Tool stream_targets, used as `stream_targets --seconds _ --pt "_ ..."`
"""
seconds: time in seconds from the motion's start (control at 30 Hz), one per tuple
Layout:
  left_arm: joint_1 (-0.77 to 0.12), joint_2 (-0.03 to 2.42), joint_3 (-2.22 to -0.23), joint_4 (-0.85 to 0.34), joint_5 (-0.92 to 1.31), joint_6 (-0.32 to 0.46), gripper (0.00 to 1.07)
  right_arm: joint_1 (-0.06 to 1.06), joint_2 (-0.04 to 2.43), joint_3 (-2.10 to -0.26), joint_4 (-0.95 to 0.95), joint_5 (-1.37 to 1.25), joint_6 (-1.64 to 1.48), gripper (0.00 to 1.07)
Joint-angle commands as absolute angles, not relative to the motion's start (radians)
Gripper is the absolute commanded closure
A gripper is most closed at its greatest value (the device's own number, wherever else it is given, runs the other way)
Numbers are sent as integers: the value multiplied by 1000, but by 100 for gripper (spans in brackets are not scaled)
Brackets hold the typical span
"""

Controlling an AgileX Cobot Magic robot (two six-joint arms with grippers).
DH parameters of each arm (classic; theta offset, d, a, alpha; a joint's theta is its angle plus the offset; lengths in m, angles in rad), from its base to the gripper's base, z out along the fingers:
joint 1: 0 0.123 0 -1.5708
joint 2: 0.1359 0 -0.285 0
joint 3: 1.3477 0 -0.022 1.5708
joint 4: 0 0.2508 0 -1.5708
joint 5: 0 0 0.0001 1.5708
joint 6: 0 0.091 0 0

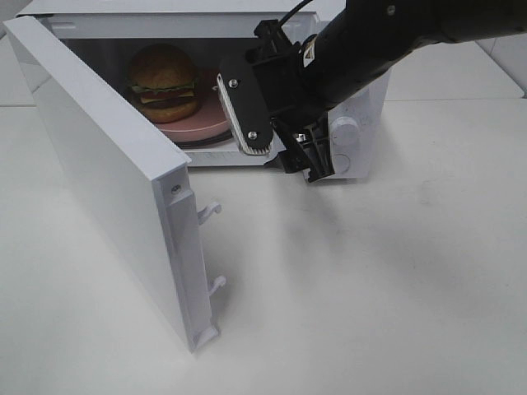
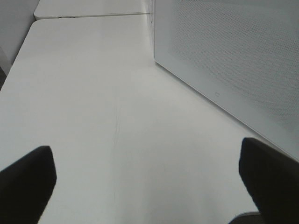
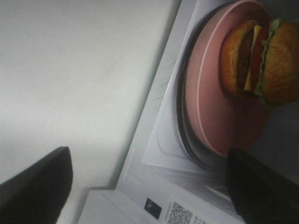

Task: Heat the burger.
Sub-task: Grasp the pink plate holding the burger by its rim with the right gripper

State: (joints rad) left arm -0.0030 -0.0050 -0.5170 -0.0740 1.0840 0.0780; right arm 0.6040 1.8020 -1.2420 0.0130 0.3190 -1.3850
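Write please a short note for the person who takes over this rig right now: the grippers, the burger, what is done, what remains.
Left gripper: open, empty, over the table, beside the open door of the microwave.
Right gripper: open, empty, at the microwave's opening.
Burger: on the pink plate, inside the microwave.
Done: burger loaded.
Left: pull the right arm clear, close the door, start the heating.
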Motion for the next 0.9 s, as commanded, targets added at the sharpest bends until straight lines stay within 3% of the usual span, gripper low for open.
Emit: stream_targets --seconds 0.03,0.9 --pt "-1 -10 -518 -78 1072 72 7 608 1863 -1295 8 295 -1361 20" --pt "-1 -10 -518 -78 1072 72 7 608 2105 -1528 -39 280 -1243 20"
